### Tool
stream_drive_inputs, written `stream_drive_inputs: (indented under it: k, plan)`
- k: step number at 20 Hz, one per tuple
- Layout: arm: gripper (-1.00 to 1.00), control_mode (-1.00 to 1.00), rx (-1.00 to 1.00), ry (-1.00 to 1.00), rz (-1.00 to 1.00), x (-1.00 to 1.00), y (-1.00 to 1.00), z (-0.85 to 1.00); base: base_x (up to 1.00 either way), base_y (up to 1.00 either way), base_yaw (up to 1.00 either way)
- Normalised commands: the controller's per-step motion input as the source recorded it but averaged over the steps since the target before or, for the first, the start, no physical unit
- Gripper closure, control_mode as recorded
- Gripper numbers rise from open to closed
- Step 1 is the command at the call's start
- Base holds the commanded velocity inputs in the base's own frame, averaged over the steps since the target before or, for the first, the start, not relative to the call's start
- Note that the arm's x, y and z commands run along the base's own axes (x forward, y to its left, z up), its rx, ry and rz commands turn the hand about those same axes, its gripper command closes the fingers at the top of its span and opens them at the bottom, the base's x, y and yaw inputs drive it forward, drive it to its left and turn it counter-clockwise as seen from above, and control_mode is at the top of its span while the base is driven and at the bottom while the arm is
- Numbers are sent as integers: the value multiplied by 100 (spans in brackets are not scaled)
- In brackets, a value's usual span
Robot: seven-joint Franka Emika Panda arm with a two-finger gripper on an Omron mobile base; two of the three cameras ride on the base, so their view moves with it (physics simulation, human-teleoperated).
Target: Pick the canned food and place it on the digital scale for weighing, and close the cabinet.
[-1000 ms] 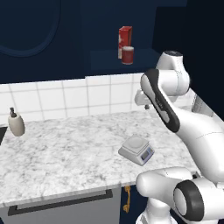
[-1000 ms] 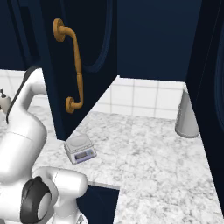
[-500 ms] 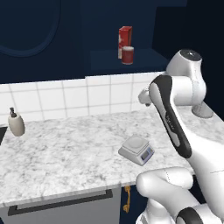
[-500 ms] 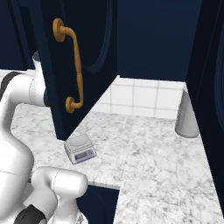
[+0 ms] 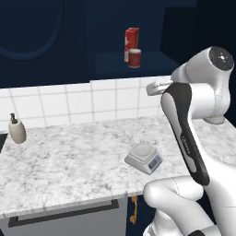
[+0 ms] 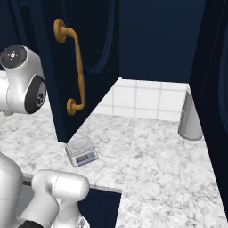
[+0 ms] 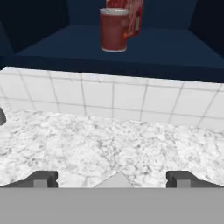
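Observation:
The canned food (image 5: pixel 134 58) (image 7: pixel 114 30), a dark-red can with a silvery rim, stands on the open cabinet's shelf (image 5: pixel 115 65) in front of a red-and-white box (image 5: pixel 131 42). My gripper (image 5: pixel 155 87) (image 7: pixel 111 179) hangs over the counter below and right of the shelf, well short of the can. It is open, the fingertips (image 7: pixel 41 178) wide apart with nothing between them. The digital scale (image 5: pixel 144 158) (image 6: pixel 81 151) sits near the counter's front edge. The navy cabinet door (image 6: pixel 84 53) with its gold handle (image 6: pixel 75 67) stands open.
A soap dispenser (image 5: pixel 17 130) stands at the counter's far left. A grey cylinder (image 6: pixel 190 118) stands at the back right by the tiled wall (image 7: pixel 113 98). A closed navy door (image 5: pixel 32 37) is left of the shelf. A grey drawer (image 5: pixel 64 216) lies below the counter.
The arm has unfolded and risen, its upper joint swinging right and up. The hand has lifted a little toward the cabinet shelf. Can and scale have not moved.

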Motion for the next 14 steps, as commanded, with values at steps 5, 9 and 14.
stream_drive_inputs:
  k: [5,9,14]
  plan:
    - [-100,-100,0,-31,0,0,11,60,0,0,0]
    - [-100,-100,0,-27,1,0,4,45,0,0,0]
    - [-100,-100,0,-26,2,-1,4,47,0,0,0]
